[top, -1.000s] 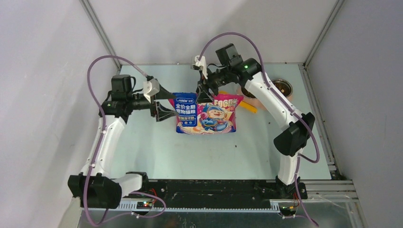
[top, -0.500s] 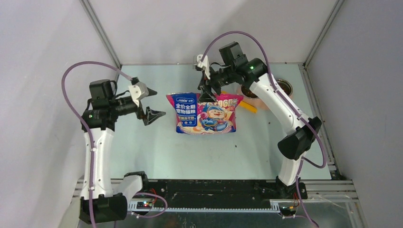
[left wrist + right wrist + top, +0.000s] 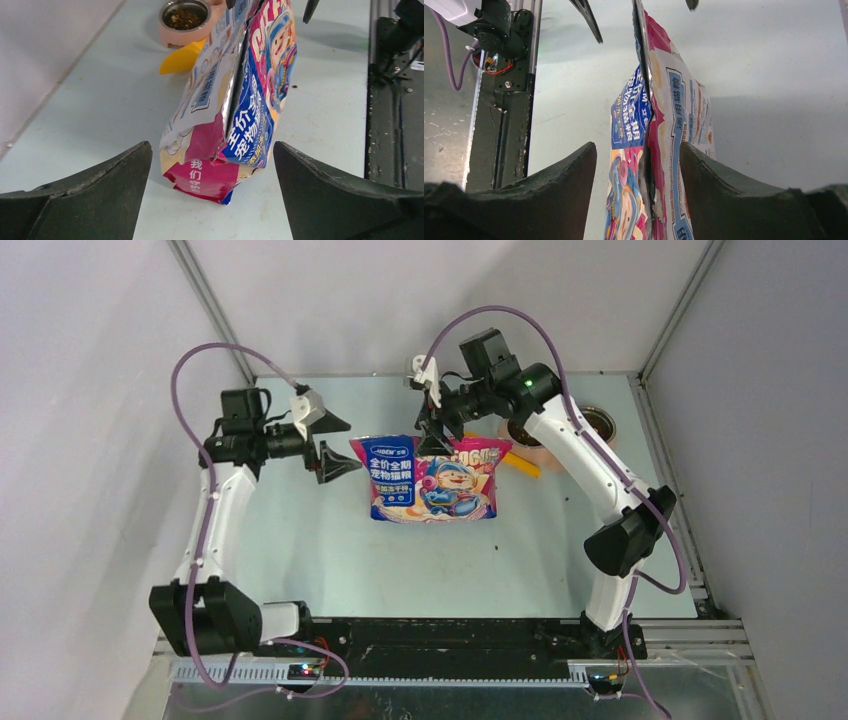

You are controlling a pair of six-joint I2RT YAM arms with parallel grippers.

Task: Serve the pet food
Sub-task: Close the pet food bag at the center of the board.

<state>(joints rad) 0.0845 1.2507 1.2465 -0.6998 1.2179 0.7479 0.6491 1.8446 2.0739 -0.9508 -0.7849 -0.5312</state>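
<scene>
Close together: pet food [image 3: 184, 19], left hand [image 3: 349, 445].

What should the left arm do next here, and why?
Probably ease the left gripper forward and close on the near edge of the bag. Its jaws stand wide open with that edge centred between them, not touching, while the right gripper straddles the top edge. A firm side hold looks needed before tipping it toward the bowl.
</scene>
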